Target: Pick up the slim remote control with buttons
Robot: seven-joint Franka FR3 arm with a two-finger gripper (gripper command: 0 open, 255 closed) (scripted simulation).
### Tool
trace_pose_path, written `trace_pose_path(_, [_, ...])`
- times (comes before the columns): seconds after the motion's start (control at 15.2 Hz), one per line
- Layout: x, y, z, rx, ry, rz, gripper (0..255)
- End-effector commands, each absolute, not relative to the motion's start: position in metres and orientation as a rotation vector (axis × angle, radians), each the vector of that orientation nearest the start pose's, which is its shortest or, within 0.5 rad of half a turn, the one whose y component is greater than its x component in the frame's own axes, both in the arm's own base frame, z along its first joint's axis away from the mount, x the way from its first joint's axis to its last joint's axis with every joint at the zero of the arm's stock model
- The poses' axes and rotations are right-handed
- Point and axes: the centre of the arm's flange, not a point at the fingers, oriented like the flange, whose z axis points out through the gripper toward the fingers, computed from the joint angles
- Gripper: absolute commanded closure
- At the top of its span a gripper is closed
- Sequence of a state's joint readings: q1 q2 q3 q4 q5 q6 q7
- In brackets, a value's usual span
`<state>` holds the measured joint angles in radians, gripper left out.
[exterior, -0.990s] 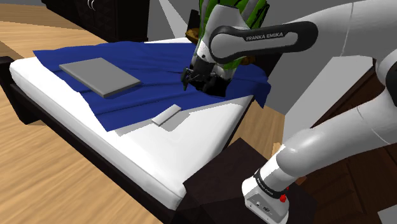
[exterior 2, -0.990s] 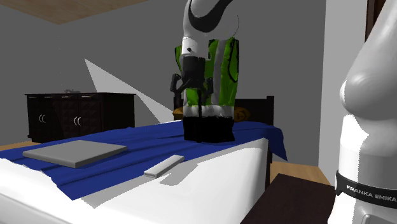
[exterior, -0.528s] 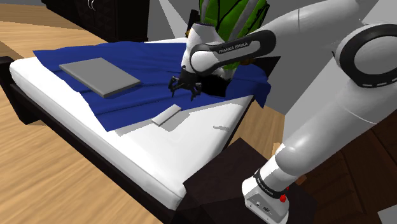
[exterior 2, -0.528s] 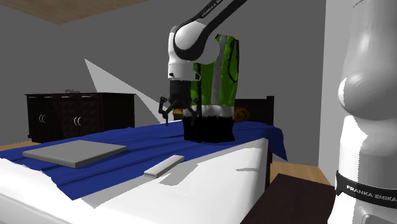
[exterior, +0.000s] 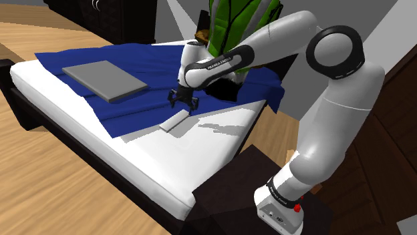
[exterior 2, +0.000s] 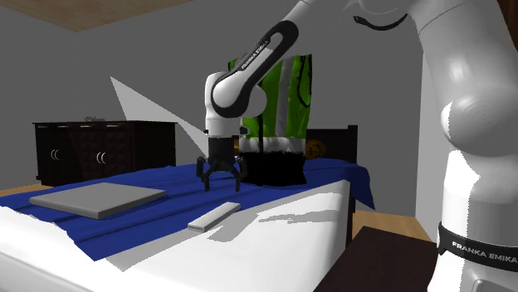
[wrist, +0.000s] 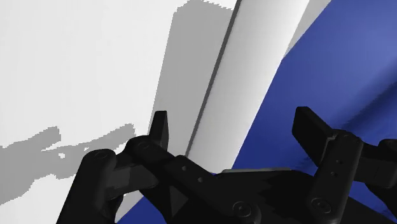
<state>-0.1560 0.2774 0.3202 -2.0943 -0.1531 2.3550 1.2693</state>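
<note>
Claw hangs spread above remote, grey slab well apart

Items present: one slim pale-grey rectangular remote control, one flat grey rectangular slab, one blue blanket, one white bed, one green-and-white vest-like object, one dark dresser and two black fingers.

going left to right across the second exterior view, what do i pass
flat grey slab → slim pale remote → green vest → robot's white arm link
</note>
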Motion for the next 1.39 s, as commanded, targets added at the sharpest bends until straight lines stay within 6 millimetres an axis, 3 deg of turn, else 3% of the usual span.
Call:
trace_pose_path(0.0, [0.590,0.088,0.272,-2.710,1.626,-0.007,0])
trace_pose_path(0.13, [0.598,0.085,0.259,-2.679,1.680,0.003,0])
trace_pose_path(0.59, [0.598,0.085,0.219,-2.679,1.680,0.003,0])
trace_pose_path(0.73, [0.598,0.085,0.219,-2.679,1.680,0.003,0])
trace_pose_path(0.79, [0.598,0.085,0.219,-2.678,1.680,0.003,255])
trace_pose_path(1.32, [0.598,0.085,0.219,-2.678,1.680,0.003,255])
